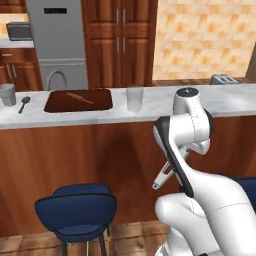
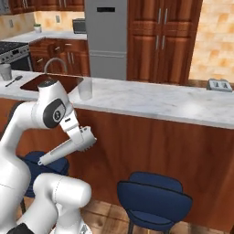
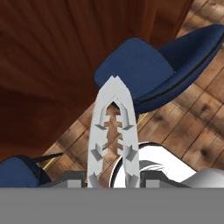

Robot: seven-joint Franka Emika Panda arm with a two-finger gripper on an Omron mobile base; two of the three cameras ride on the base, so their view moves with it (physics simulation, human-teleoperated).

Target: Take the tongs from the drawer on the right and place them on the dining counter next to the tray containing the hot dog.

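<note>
My gripper (image 3: 111, 178) is shut on the tongs (image 3: 113, 131), slim silver-grey metal with toothed inner edges, which point away from the hand towards the floor and a blue stool. From the base the tongs (image 2: 55, 154) slant down and left from the hand (image 2: 83, 139), below the dining counter's edge; the tongs (image 1: 162, 178) peek out beside the forearm. Up on the dining counter (image 1: 160, 112) lies the dark reddish-brown tray (image 1: 55, 106) with the hot dog (image 1: 80, 98) in it. The tray's corner (image 2: 31, 82) shows behind my arm.
A clear glass (image 1: 134, 98) stands just right of the tray. A dark spoon (image 1: 24, 103) and a grey cup (image 1: 7, 94) lie left of it, a toaster (image 1: 222, 79) far right. Blue stools (image 1: 77, 210) (image 2: 153, 196) stand before the counter's wood front.
</note>
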